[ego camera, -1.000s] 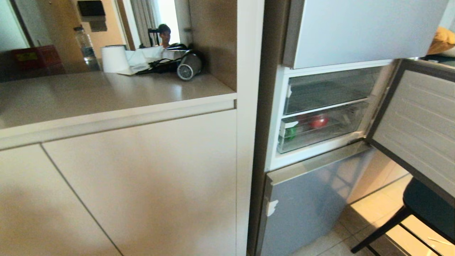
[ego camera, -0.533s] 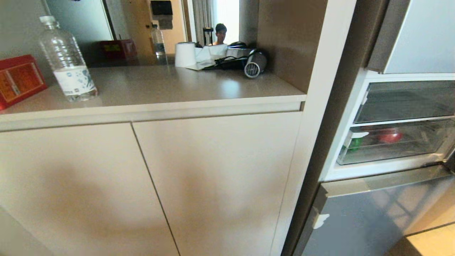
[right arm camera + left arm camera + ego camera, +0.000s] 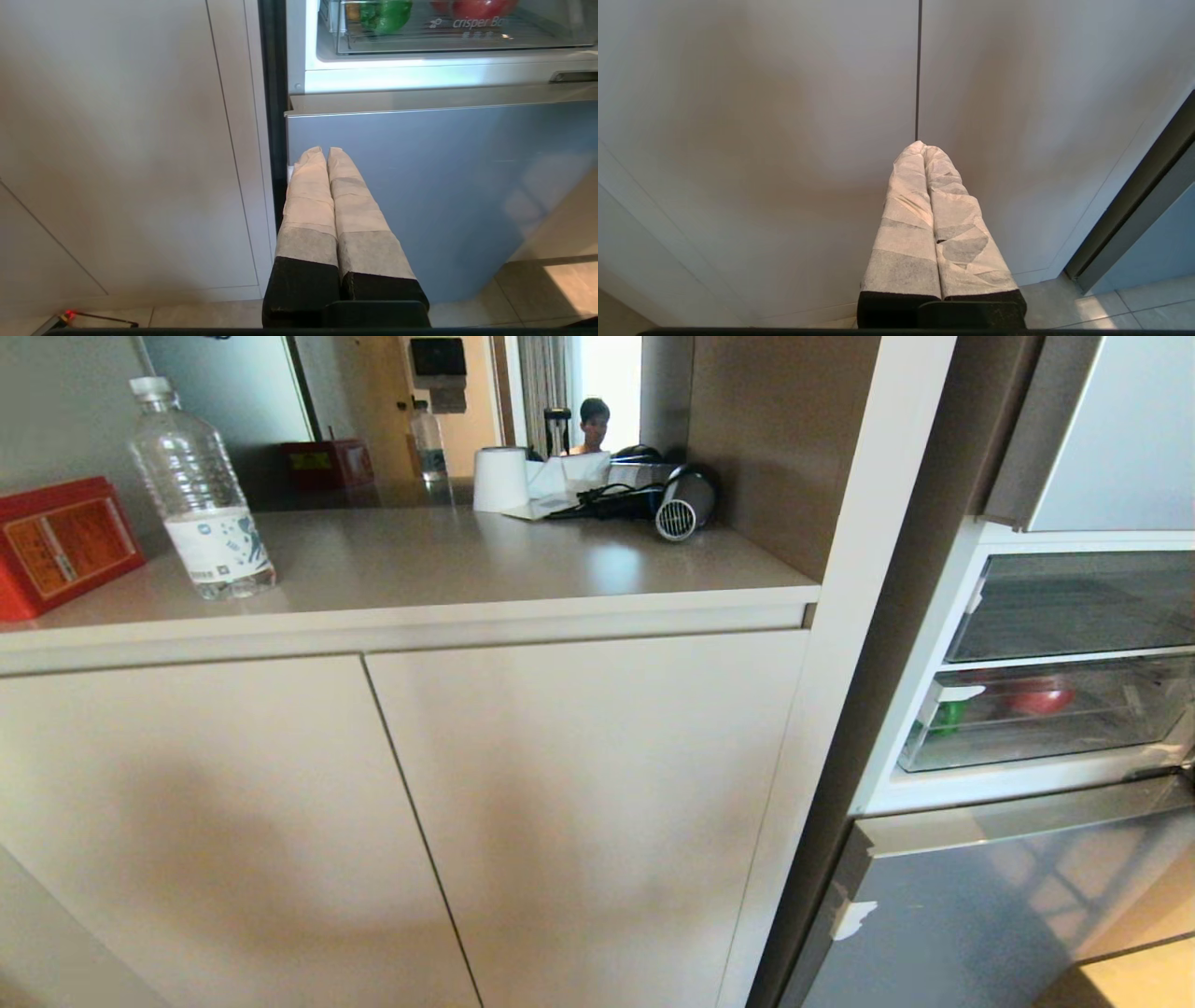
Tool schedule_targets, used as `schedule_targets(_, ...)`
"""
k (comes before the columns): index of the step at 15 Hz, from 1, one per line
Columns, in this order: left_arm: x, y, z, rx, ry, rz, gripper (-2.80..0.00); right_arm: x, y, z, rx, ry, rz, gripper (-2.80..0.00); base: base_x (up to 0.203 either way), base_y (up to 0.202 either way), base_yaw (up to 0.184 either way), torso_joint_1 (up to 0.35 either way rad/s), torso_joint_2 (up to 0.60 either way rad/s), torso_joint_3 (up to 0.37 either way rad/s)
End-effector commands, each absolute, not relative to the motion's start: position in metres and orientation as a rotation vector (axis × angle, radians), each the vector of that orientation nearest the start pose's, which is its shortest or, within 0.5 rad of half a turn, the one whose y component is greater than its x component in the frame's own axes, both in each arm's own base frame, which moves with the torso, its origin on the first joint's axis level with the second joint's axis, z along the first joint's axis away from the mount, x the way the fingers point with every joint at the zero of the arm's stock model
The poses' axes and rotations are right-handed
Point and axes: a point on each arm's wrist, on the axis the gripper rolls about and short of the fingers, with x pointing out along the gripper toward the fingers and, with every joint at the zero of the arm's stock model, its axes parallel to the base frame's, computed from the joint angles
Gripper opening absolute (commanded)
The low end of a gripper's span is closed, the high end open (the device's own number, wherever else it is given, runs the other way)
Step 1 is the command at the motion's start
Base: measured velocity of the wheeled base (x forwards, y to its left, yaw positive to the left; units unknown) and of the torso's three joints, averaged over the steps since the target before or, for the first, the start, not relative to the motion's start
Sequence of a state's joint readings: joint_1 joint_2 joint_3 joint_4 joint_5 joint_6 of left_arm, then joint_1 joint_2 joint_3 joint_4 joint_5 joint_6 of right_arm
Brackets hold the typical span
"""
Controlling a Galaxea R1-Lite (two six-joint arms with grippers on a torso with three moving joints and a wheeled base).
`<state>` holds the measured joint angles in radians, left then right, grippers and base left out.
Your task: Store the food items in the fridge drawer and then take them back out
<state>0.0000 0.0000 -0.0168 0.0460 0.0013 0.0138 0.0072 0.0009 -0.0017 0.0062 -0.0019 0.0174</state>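
Neither arm shows in the head view. The left gripper (image 3: 923,145) hangs low before the cabinet doors (image 3: 784,116), its taped fingers pressed together. The right gripper (image 3: 325,150), apparently just as low, is likewise closed and empty.

The fridge drawer (image 3: 448,35), a clear plastic bin marked "crisper", sits pushed in above the grey panel, up and ahead of the closed right gripper (image 3: 325,150). Inside, toward the end nearer that gripper, lies a glossy green bell pepper (image 3: 386,14). A red rounded item (image 3: 481,7) rests further along, away from the gripper. No potato can be made out.
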Motion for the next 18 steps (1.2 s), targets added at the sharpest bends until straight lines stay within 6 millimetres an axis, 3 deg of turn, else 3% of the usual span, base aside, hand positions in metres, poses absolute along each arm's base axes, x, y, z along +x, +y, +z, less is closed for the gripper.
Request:
schedule_targets(1,-0.024,0.000,0.075,0.014,0.029,0.001,-2.80,-0.023,0.000,0.076,0.021,0.005,0.003,-2.80,0.000,0.000,0.000,0.000,0.00,0.000)
schedule_targets(2,-0.024,0.000,0.075,0.014,0.029,0.001,-2.80,-0.025,0.000,0.082,0.020,-0.017,-0.006,-2.80,0.000,0.000,0.000,0.000,0.00,0.000)
schedule_targets(4,-0.024,0.000,0.075,0.014,0.030,0.001,-2.80,-0.033,-0.001,0.116,0.025,-0.084,-0.035,-2.80,0.000,0.000,0.000,0.000,0.00,0.000)
schedule_targets(7,-0.024,0.000,0.075,0.014,0.029,0.001,-2.80,-0.016,-0.001,0.161,0.042,0.019,-0.048,-2.80,0.000,0.000,0.000,0.000,0.00,0.000)
schedule_targets(11,-0.024,0.000,0.075,0.014,0.030,0.001,-2.80,0.059,-0.001,0.186,0.169,0.289,-0.086,-2.80,0.000,0.000,0.000,0.000,0.00,0.000)
schedule_targets(15,-0.024,0.000,0.075,0.014,0.030,0.001,-2.80,0.141,-0.016,0.177,0.249,0.385,-0.220,-2.80,0.000,0.000,0.000,0.000,0.00,0.000)
schedule_targets(18,-0.024,0.000,0.075,0.014,0.029,0.001,-2.80,0.187,-0.053,0.160,0.282,0.382,-0.360,-2.80,0.000,0.000,0.000,0.000,0.00,0.000)
